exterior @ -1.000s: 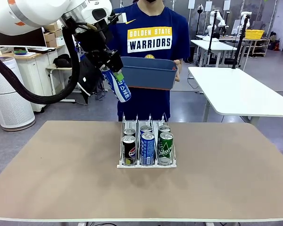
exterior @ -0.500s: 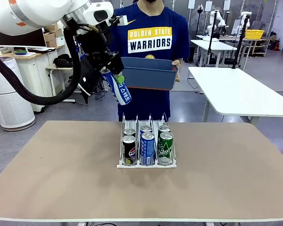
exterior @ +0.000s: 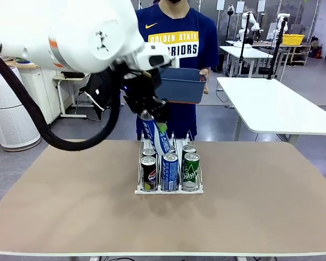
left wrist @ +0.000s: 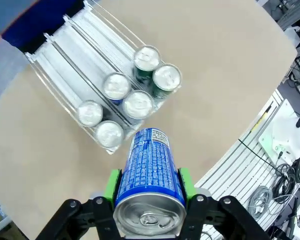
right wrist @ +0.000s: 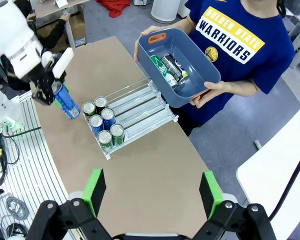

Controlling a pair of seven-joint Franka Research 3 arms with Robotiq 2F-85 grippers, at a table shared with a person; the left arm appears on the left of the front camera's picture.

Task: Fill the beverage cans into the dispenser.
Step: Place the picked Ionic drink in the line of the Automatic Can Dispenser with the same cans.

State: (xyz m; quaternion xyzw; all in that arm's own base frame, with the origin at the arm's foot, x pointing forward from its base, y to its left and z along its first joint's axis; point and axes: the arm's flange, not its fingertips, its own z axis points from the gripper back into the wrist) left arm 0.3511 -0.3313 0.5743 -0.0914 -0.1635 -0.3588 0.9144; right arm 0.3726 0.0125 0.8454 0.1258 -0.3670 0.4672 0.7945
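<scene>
Gripping a blue can [exterior: 156, 139] in my left pincer [left wrist: 149, 186], tilted, just above the dispenser [exterior: 168, 191] on the bench [exterior: 261, 206]. Right pincer [right wrist: 152, 191] is open, empty, up high.

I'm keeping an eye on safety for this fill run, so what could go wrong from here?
1. The left claw holds the blue can tilted; set down like that, it could catch a divider of the dispenser or tip over.
2. It hangs close to the loaded cans and might knock them.
3. The tub held by the person is near the arm; they could bump.
</scene>
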